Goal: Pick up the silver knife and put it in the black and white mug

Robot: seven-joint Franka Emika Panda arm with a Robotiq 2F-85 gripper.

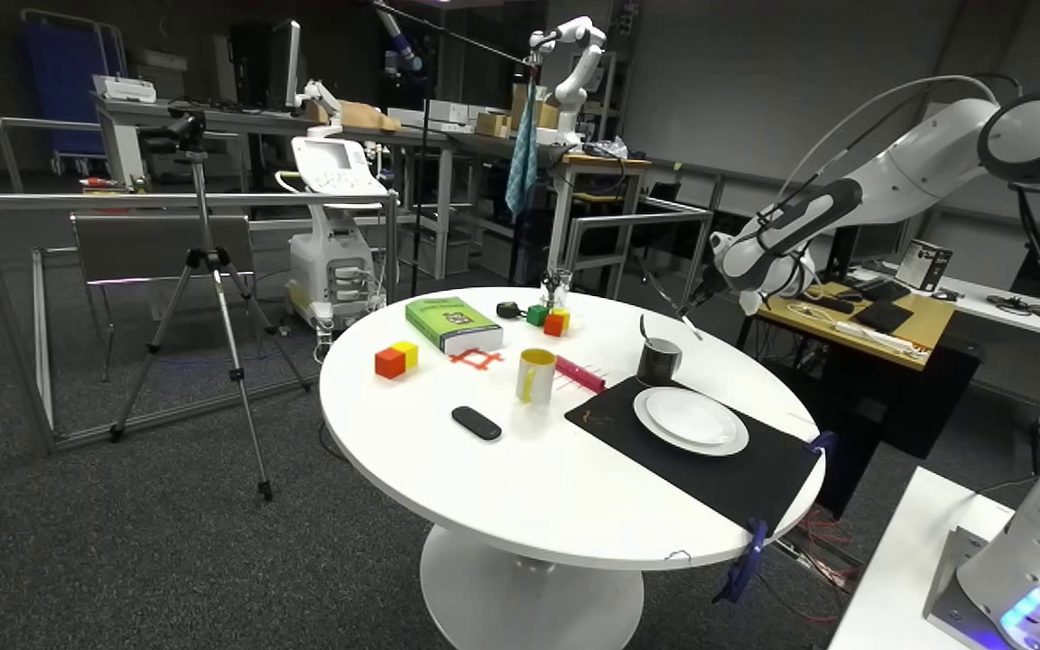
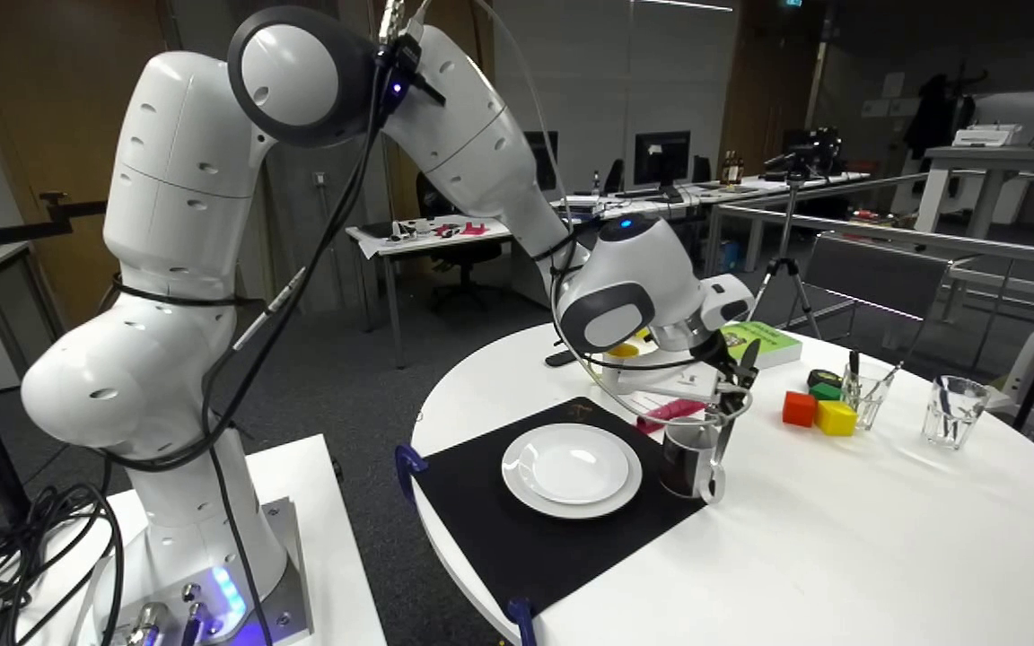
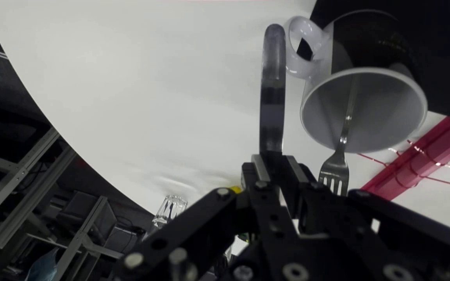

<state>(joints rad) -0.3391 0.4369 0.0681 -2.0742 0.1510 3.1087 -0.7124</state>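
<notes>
My gripper [image 3: 274, 168] is shut on the silver knife [image 3: 273, 89], which sticks out from between the fingertips. In an exterior view the knife [image 2: 722, 441] hangs steeply tilted beside the mug, with the gripper [image 2: 731, 393] above. The gripper [image 1: 693, 302] also shows in an exterior view, past the mug. The black and white mug [image 3: 369, 43] stands upright at the mat's corner, seen in both exterior views [image 1: 658, 365] [image 2: 682, 467]. A fork [image 3: 335, 169] leans inside it, tines up. In the wrist view the knife is beside the mug's handle, outside the opening.
Stacked white plates [image 1: 691, 417] lie on a black mat [image 1: 737, 487] beside the mug. A pink tube with thin wires [image 1: 580, 374] lies close to the mug. A white-yellow mug [image 1: 534, 377], a green book [image 1: 454, 323], cubes [image 2: 836, 417] and glasses [image 2: 954, 413] stand farther off.
</notes>
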